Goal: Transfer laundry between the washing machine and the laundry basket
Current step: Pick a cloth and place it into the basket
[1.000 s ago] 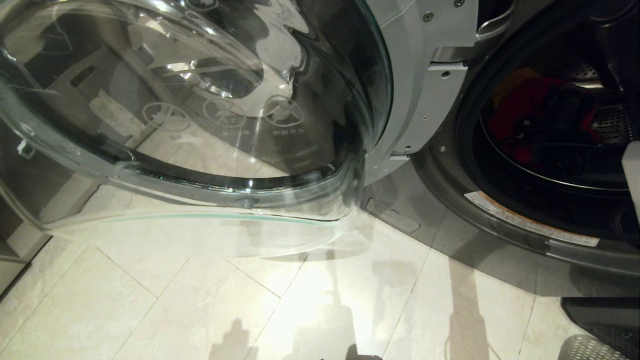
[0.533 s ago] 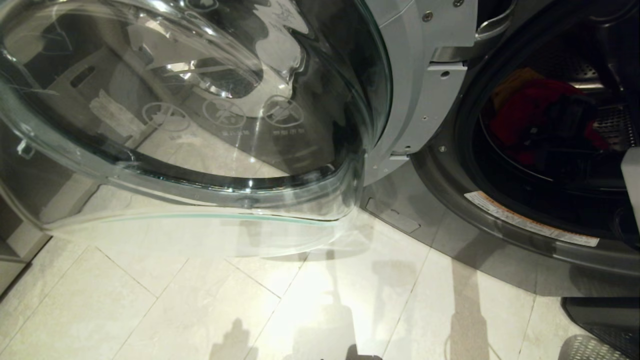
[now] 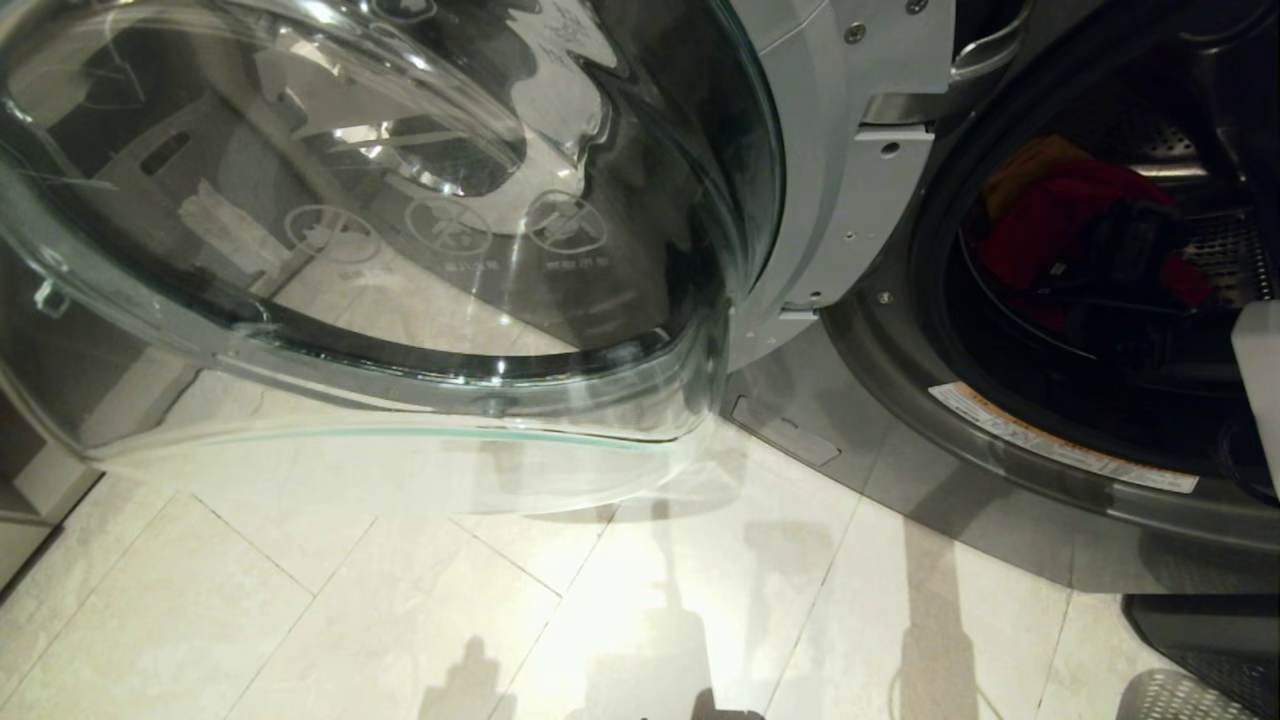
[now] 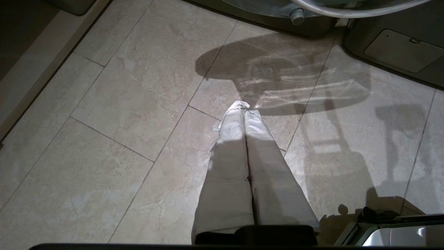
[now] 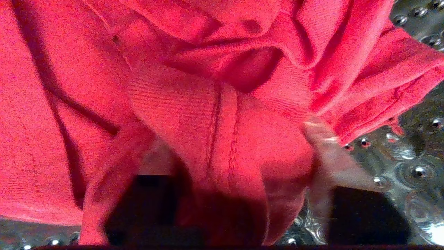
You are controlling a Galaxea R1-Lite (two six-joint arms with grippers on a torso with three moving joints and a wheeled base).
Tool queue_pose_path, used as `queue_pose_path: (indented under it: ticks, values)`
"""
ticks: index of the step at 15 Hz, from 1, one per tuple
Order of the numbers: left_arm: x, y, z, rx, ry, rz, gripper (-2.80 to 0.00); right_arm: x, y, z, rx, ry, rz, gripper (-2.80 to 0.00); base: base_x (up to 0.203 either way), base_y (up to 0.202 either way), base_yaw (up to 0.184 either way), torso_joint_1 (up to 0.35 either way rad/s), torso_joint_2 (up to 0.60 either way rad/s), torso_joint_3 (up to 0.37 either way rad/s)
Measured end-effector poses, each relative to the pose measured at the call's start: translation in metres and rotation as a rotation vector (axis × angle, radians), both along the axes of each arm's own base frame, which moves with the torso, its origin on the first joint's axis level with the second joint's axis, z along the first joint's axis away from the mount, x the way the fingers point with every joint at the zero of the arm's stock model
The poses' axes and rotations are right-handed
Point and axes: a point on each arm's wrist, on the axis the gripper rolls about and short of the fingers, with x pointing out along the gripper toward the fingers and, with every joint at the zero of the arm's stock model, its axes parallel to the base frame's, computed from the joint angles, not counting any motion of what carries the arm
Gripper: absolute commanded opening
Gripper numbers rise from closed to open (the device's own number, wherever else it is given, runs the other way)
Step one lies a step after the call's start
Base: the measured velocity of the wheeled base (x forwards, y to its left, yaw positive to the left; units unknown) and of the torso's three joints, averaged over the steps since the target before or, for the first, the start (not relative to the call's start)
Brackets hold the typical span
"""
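Two fingers of the left gripper [image 4: 245, 111] are seen pressed together with nothing between them, hanging idle over the tiled floor [image 4: 114, 104] in front of the machine; no laundry lies near it, so the right arm is by far the nearer. Beyond the floor, the glass door [image 3: 380, 250] of the washing machine [image 3: 850, 200] stands swung wide open; further in, the right gripper [image 3: 1130, 250] is reached deep into the drum [image 5: 412, 163]. A fold of the red-pink garment [image 5: 222, 114] bulges directly between its fingers [image 5: 326, 159], the seam running lengthwise along them; the fingers flank the cloth part-way in, but whether it is yet pinched cannot be told. Behind the red piece, toward the drum's back wall, a yellow-orange garment [image 3: 1030, 160] is partly covered. The laundry basket is not in view; the pull outward is judged to come next.
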Motion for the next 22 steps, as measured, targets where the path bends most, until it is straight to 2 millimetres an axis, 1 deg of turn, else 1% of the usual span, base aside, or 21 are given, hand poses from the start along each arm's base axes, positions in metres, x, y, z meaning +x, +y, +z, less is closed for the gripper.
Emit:
queue_pose_path:
  ticks: [6, 8, 10, 13, 16, 20, 22]
  values:
    - [0.0, 0.0, 0.0, 0.0, 0.0, 0.001, -2.8, 0.001, 0.003, 0.0, 0.0, 0.004, 0.013, -2.8, 0.0, 0.0, 0.0, 0.0, 0.0, 0.0]
    - [0.0, 0.0, 0.0, 0.0, 0.0, 0.001, -2.8, -0.001, 0.008, 0.005, -0.001, -0.003, 0.025, -2.8, 0.0, 0.0, 0.0, 0.0, 0.0, 0.0]
    - [0.0, 0.0, 0.0, -0.003, 0.0, 0.001, -2.8, -0.004, 0.014, 0.016, -0.006, -0.022, 0.036, -2.8, 0.0, 0.0, 0.0, 0.0, 0.0, 0.0]
    - [0.0, 0.0, 0.0, -0.003, 0.0, 0.0, -2.8, -0.015, 0.023, 0.041, -0.021, -0.066, 0.052, -2.8, 0.0, 0.0, 0.0, 0.0, 0.0, 0.0]
    - [0.0, 0.0, 0.0, 0.0, 0.0, -0.001, -2.8, -0.032, 0.031, 0.072, -0.033, -0.104, 0.063, -2.8, 0.0, 0.0, 0.0, 0.0, 0.0, 0.0]
    - [0.0, 0.0, 0.0, -0.002, 0.0, -0.001, -2.8, -0.067, 0.038, 0.114, -0.052, -0.136, 0.062, -2.8, 0.0, 0.0, 0.0, 0.0, 0.0, 0.0]
    - [0.0, 0.0, 0.0, -0.004, 0.0, 0.0, -2.8, -0.09, 0.042, 0.129, -0.063, -0.138, 0.062, -2.8, 0.0, 0.0, 0.0, 0.0, 0.0, 0.0]
